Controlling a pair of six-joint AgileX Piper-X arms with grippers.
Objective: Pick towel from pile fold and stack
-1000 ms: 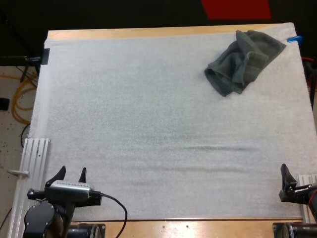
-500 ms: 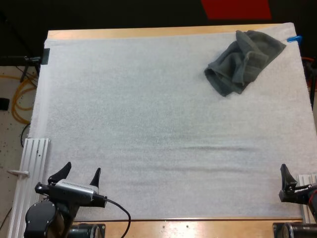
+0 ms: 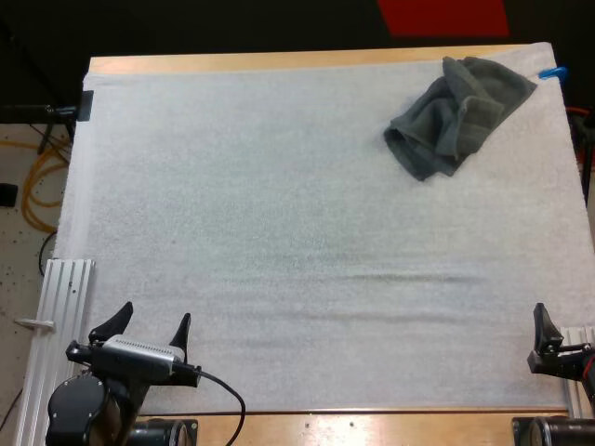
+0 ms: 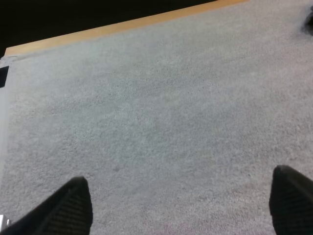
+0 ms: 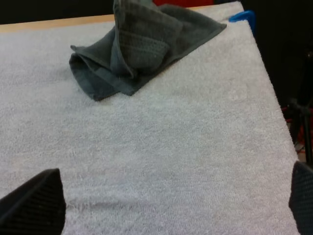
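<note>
Grey-green and crumpled, the towel (image 3: 458,116) lies at the far right corner of the mat (image 3: 279,232), its long axis slanting from near-left to far-right. The right gripper (image 3: 550,336), fingers wide and empty, sits at the near right edge with the towel almost straight ahead. The left gripper (image 3: 154,316), equally wide and empty, sits well apart at the near left. The right arm looks the nearer for the reach. Its wrist view brings out a peaked fold and stitched band that flatten from above.
</note>
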